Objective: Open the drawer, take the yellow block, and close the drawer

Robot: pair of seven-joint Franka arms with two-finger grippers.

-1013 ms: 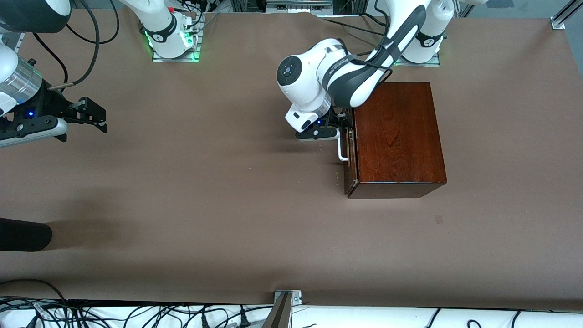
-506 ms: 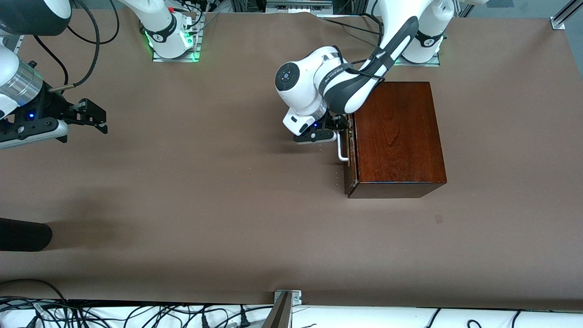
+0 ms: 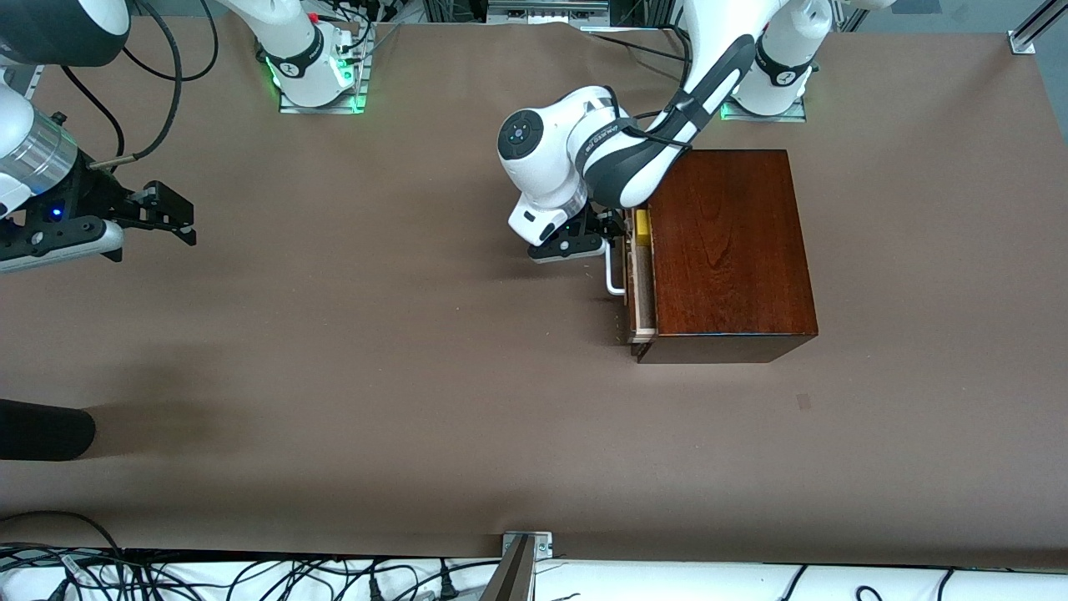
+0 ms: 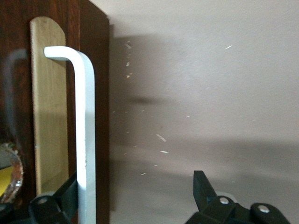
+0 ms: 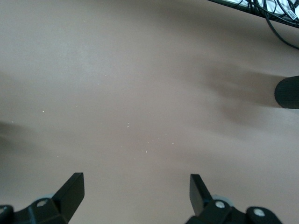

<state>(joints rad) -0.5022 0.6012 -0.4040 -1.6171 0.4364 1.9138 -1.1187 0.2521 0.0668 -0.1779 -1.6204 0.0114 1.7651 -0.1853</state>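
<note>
The drawer (image 3: 639,288) stood a crack open from the dark wooden box (image 3: 730,250), with the yellow block (image 3: 643,227) peeking out inside it. The left gripper (image 3: 616,227) sat at the white handle (image 4: 86,130), fingers spread wide, one finger (image 4: 63,198) hooked against the bar and not clamped on it. The right gripper (image 3: 185,219) waited over bare table (image 3: 375,376) at the right arm's end, fingers apart, holding nothing.
</note>
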